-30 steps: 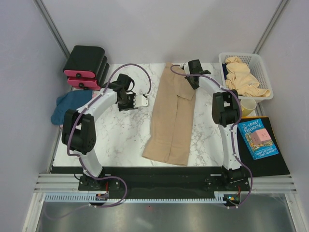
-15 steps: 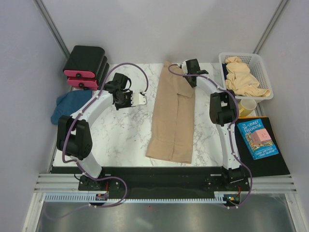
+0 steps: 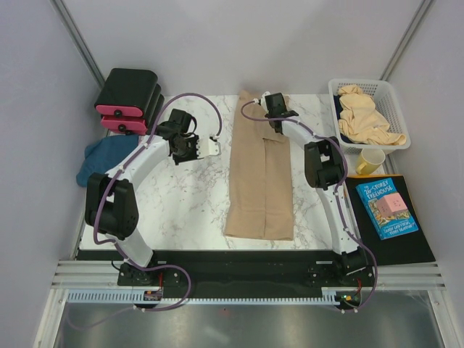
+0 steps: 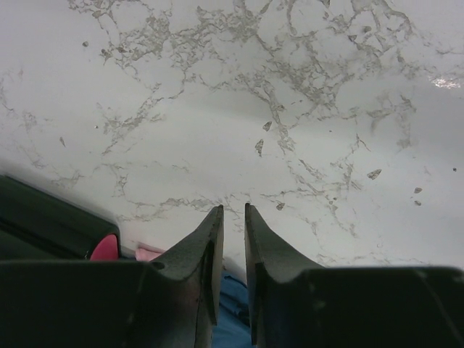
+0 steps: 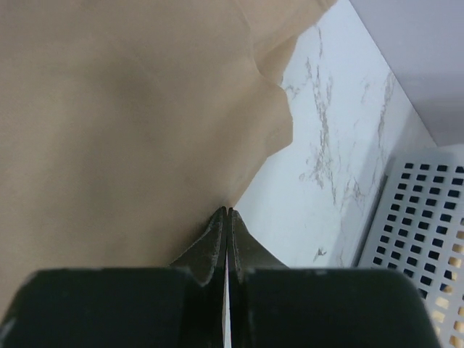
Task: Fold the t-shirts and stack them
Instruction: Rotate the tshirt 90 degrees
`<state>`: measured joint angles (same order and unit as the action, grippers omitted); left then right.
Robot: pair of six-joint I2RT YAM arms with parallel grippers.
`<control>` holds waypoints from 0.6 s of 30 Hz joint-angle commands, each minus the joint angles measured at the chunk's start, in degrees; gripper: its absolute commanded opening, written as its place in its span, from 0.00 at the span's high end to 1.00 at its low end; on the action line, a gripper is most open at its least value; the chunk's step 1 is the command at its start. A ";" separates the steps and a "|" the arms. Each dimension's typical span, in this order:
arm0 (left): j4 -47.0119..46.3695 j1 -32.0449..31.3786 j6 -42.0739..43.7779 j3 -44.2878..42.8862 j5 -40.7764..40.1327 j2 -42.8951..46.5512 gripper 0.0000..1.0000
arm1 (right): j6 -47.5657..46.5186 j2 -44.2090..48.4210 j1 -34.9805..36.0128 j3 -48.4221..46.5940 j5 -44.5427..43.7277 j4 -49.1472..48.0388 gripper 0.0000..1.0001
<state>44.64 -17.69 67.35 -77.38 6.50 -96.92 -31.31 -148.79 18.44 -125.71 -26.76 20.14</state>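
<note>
right tool [image 5: 228, 211] clenched on edge of one tan shirt [image 3: 261, 181] lying flat on desk [image 3: 188, 199]; left tool [image 4: 233, 209] barely parted, grasping nothing; one blue shirt [image 3: 103, 156] at desk's left side.

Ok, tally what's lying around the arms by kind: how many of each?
Basket: 1, holding a heap of tan cloth, count unclear
Shirts outside it: 2, tan shirt and blue shirt
Cup: 1
Book: 1
Box stack: 1
Total: 6, plus the heap
</note>
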 commanded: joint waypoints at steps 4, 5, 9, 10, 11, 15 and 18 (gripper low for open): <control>-1.84 0.20 -3.54 -1.28 2.20 0.86 0.75 | 2.66 1.30 -1.74 2.92 -11.64 -4.14 0.99; -1.93 0.20 -3.80 -1.19 1.94 0.95 0.75 | 3.27 1.83 -2.17 3.62 -13.65 -4.41 0.98; -3.15 0.12 -5.30 -1.02 0.45 1.74 0.75 | 4.76 7.97 -2.97 4.51 -15.07 -5.29 0.91; -3.51 0.20 -6.17 -0.84 0.01 2.00 0.75 | 4.94 9.38 -3.05 4.42 -14.55 -5.29 0.90; -4.21 0.12 -6.70 -0.66 -0.78 2.18 0.74 | 5.03 10.88 -3.06 5.03 -13.85 -5.29 0.79; -6.23 0.12 -8.90 1.35 -2.28 3.76 0.68 | 4.34 20.17 -2.88 6.79 -8.50 -5.29 0.53; -6.85 0.12 -10.66 2.94 -5.35 4.37 0.65 | -0.39 27.46 -1.65 10.12 -0.86 1.17 0.46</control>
<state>40.51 -17.69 61.43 -75.99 4.67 -95.79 -27.88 -135.79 14.74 -117.34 -35.62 17.65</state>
